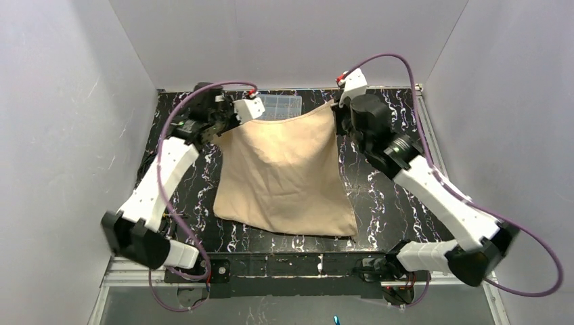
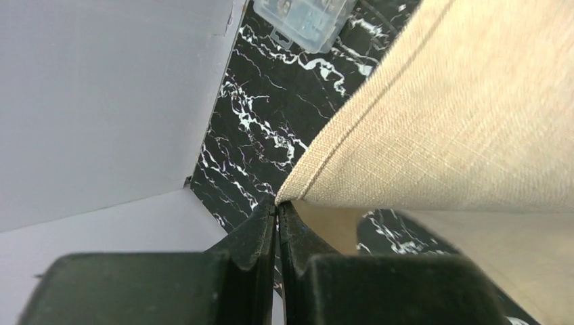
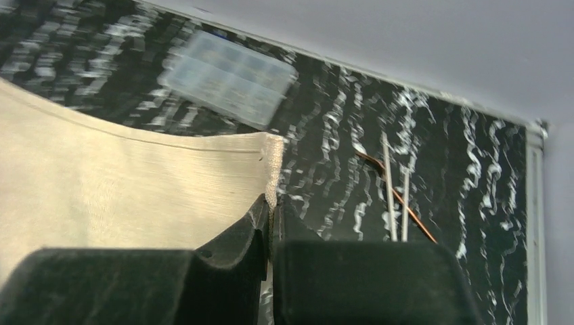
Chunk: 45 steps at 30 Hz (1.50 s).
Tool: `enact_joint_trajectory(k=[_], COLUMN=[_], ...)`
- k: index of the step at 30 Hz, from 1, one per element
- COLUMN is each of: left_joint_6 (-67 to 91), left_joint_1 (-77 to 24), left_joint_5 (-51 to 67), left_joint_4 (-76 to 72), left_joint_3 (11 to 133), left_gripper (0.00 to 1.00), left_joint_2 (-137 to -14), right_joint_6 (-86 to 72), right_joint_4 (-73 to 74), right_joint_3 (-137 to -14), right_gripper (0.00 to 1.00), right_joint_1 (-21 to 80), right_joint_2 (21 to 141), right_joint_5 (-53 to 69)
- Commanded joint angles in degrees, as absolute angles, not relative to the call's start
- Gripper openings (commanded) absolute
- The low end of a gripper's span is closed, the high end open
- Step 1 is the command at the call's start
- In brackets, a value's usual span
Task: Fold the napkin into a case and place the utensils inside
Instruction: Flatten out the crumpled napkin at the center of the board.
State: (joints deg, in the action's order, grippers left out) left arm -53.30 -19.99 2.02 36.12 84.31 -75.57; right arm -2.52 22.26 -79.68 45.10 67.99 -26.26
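Observation:
The beige-tan napkin [image 1: 288, 176] hangs stretched between both grippers, its far edge lifted and its near edge lying on the black marble table. My left gripper [image 1: 218, 132] is shut on the napkin's far left corner [image 2: 291, 193]. My right gripper [image 1: 336, 112] is shut on the far right corner [image 3: 273, 169]. The utensils [image 3: 392, 193], thin copper and pale metal pieces, lie on the table to the right in the right wrist view; my right arm hides them in the top view. No folded case shows.
A clear plastic compartment box [image 1: 281, 106] sits at the far edge behind the napkin; it also shows in the left wrist view [image 2: 301, 20] and the right wrist view [image 3: 227, 78]. White walls enclose the table on three sides.

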Motion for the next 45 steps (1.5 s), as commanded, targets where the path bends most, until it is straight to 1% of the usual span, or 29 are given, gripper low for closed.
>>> enact_joint_trajectory(k=[1,4,7,11,12,13,14,15,16,18,19,20,22,24,25,27,30,33,35,37,42,45], left_joint_6=[-59.49,-63.47,-65.78,-64.88,-64.82,-64.42,-63.39,-62.23,-61.19,-59.29,-57.76,-56.13,-51.49,-47.77,-47.58,-49.68,-55.56,-59.74,-60.21,-60.66,-62.1,-62.79], left_joint_1=[-19.97,-19.96,-19.95,-20.09,-20.25,-20.44,-20.47,-20.5,-20.46,-20.22,-20.24,-20.22,-20.23,-20.23,-20.22,-20.54,-22.86,-26.58,-29.19,-31.85,-36.83,-37.94], left_joint_5=[-5.67,-9.52,-13.68,-19.74,-21.55,-23.26,-24.67,-24.95,-24.51,-23.28,-22.16,-21.06,-16.12,-5.88,0.62,10.66,15.4,14.28,13.0,10.9,6.98,6.9], left_joint_4=[19.85,11.12,2.74,-0.85,0.4,2.28,3.28,4.56,5.56,6.1,8.23,11.13,21.0,35.49,41.81,50.26,56.97,58.5,56.31,53.01,44.41,38.41], left_joint_3=[82.76,83.19,86.31,92.56,93.64,94.36,93.76,92.55,90.89,86.82,85.49,84.94,85.43,85.78,84.45,77.98,64.01,50.77,45.63,42.38,39.26,38.06], left_gripper=[0.0,0.0,0.0,0.0,0.12,0.34,0.49,0.6,0.78,0.96,0.98,0.98,0.98,0.98,0.95,0.91,0.83,0.76,0.73,0.69,0.54,0.53], left_joint_2=[-83.48,-92.06,-99.58,-106.34,-107.28,-107.74,-107.36,-106.31,-104.49,-99.64,-96.92,-94.38,-89.14,-82.46,-79.66,-73.05,-64.63,-57.73,-54.98,-54.22,-57.62,-59.24], right_joint_6=[-3.64,-4.31,-4.47,-5.38,-5.5,-5.66,-5.89,-6.28,-6.86,-7.57,-7.81,-7.92,-7.64,-7.92,-8.61,-12.87,-19.04,-23.12,-24.09,-24.44,-23.62,-22.27], right_joint_4=[9.61,3.24,0.49,-0.39,1.92,3.83,5.46,6.82,7.87,9.23,9.7,10.5,13.45,17.59,19.78,24.58,28.92,29.19,27.52,26.0,22.35,20.17], right_joint_3=[-76.04,-74.96,-77.72,-84.02,-86.26,-88.01,-89.31,-89.89,-89.69,-88.15,-86.89,-85.55,-84.24,-82.82,-81.72,-78.64,-71.77,-64.14,-60.04,-58.09,-61.98,-65.59], right_gripper=[0.01,0.01,0.01,0.02,0.14,0.32,0.47,0.59,0.68,0.86,0.93,0.98,0.99,0.99,0.98,0.97,0.95,0.94,0.93,0.91,0.88,0.87], right_joint_1=[32.99,29.27,28.38,27.67,27.64,27.65,27.63,27.6,27.61,27.69,27.87,28.23,30.19,32.8,34.13,36.09,37.85,39.11,39.7,39.82,39.84,39.86], right_joint_2=[74.26,80.33,87.34,95.29,97.21,98.69,99.67,99.96,99.65,97.78,96.3,94.78,91.22,87.89,86.18,82.9,78.24,73.87,72.04,72.56,80.98,86.02], right_joint_5=[-21.4,-20.31,-20.49,-18.84,-18.7,-18.76,-19.23,-20.16,-21.46,-23.16,-23.66,-24.24,-25.84,-27.53,-27.87,-26.05,-21.62,-16.96,-14.49,-12.41,-8.32,-7.58])
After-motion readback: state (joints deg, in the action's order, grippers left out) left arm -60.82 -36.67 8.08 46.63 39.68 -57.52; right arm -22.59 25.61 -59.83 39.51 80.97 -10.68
